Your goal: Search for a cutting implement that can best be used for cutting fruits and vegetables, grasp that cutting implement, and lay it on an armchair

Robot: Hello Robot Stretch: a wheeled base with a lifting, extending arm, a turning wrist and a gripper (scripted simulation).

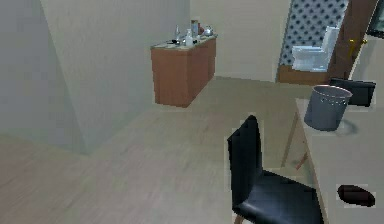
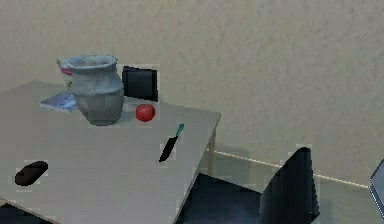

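A knife [image 2: 170, 146] with a dark blade and a green handle lies on the pale table [image 2: 100, 160] near its right edge in the arm side view. A small red round fruit [image 2: 146, 113] sits just beyond the knife, next to a grey pot [image 2: 95, 89]. A grey bucket [image 1: 327, 107] stands on the table [image 1: 340, 165] at the forward view's right.
A black chair [image 1: 268, 180] stands by the table; another dark chair [image 2: 292, 186] is at the arm side view's lower right. A dark oval object [image 2: 32, 173] and a dark frame [image 2: 139, 83] rest on the table. A wooden cabinet [image 1: 183, 68] holding small items stands far ahead, with open floor before it.
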